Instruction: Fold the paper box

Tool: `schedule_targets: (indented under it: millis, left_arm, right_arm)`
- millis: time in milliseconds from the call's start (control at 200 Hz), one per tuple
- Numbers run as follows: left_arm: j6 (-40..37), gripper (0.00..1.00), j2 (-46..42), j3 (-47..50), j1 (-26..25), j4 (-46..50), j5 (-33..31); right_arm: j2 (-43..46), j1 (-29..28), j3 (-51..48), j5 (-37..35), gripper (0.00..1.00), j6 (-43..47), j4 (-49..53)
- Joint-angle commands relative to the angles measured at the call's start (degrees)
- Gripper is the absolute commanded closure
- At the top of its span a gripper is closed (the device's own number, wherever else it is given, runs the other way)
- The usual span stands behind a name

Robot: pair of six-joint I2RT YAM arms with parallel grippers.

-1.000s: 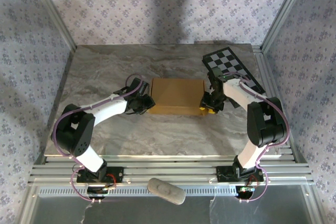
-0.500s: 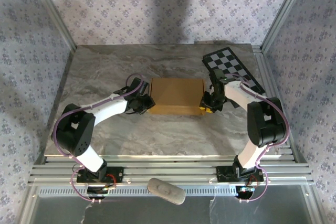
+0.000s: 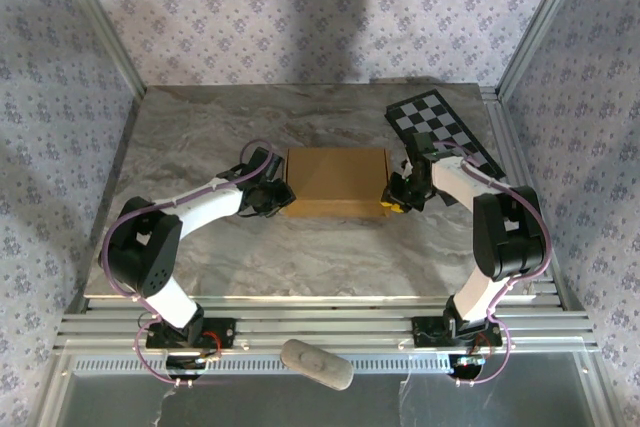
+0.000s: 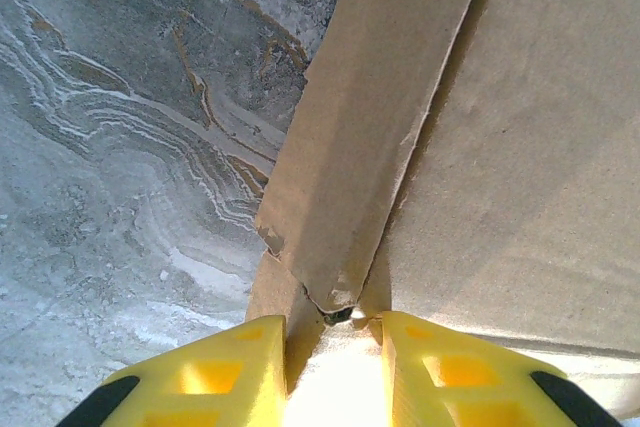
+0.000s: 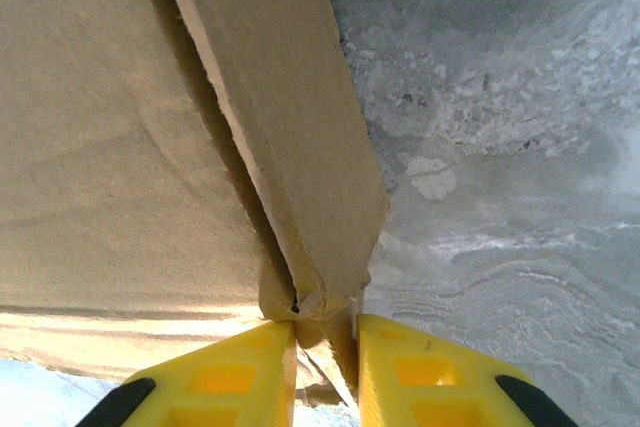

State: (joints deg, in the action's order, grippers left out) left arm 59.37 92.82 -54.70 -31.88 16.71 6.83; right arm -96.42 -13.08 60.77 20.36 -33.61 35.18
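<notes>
I see L gripper (image 4: 335,335) nipped nearly closed on the paper box (image 3: 337,182) at its side flap. R gripper (image 5: 328,332) is pinching the opposite flap's ragged corner. Box is plain tan cardboard, shallow, top flat, unprinted. It sits left of the checkerboard panel (image 3: 445,127), near but apart.

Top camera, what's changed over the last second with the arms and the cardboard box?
The right gripper narrowed onto the right side wall of the paper box, and its wrist swung slightly rightward. The left gripper stayed pinched on the left wall, and the box did not move.
</notes>
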Motion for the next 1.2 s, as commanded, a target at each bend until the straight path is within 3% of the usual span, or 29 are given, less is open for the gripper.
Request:
schedule_targets:
  millis: [0, 665, 1194]
  left_arm:
    - [-1.45, 0.72, 1.84, -0.85, 0.42, 4.17, -0.80]
    - [-1.96, 0.66, -0.86, -4.42, 2.08, 11.63, -2.80]
    - [-1.38, 0.45, 5.86, -11.72, 3.36, 11.25, -0.02]
  right_arm:
    - [-1.51, 0.31, -1.92, -2.68, 0.79, 0.85, -0.47]
    - [-2.11, 0.80, -3.03, -6.07, 0.83, 7.94, -5.00]
    - [-2.19, 0.78, -3.51, -6.14, 0.83, 8.59, -6.68]
